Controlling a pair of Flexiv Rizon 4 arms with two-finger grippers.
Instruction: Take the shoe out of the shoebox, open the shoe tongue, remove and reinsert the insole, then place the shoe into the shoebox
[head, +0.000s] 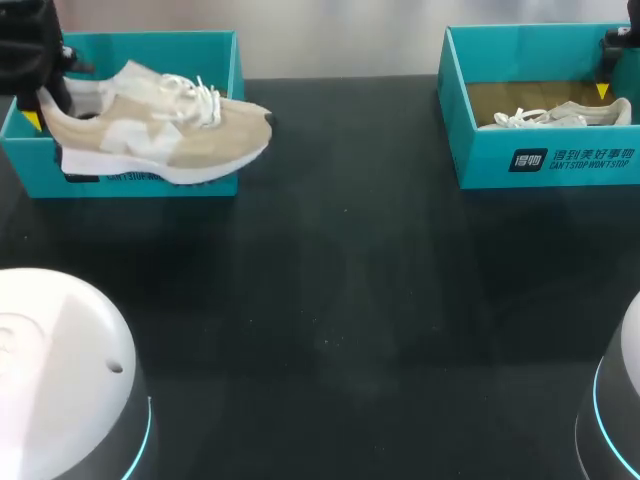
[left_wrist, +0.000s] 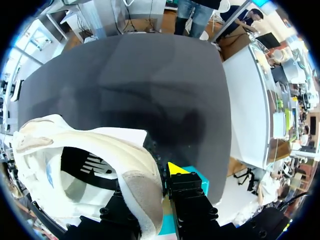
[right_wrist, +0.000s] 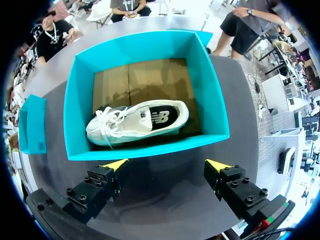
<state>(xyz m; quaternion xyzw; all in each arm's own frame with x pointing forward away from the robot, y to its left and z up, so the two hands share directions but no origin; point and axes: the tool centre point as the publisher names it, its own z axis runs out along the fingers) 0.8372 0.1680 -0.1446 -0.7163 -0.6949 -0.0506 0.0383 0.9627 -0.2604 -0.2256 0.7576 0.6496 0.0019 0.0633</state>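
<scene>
the beige shoe (head: 160, 125) with white laces is hanging over the left shoebox (head: 25, 160), its heel clamped in the left gripper (head: 42, 108); the right gripper (right_wrist: 166, 164) is hovering, fingers apart, above the other shoebox (right_wrist: 150, 147).

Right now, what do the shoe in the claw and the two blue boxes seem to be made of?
The lifted shoe: the beige upper looks like soft, matte suede or fabric, with no shine. The white sole looks like rubber or foam, but I can't be sure. The left box and right box: probably cardboard, with smooth teal walls. The right one shows a brown floor with fold seams.
</scene>
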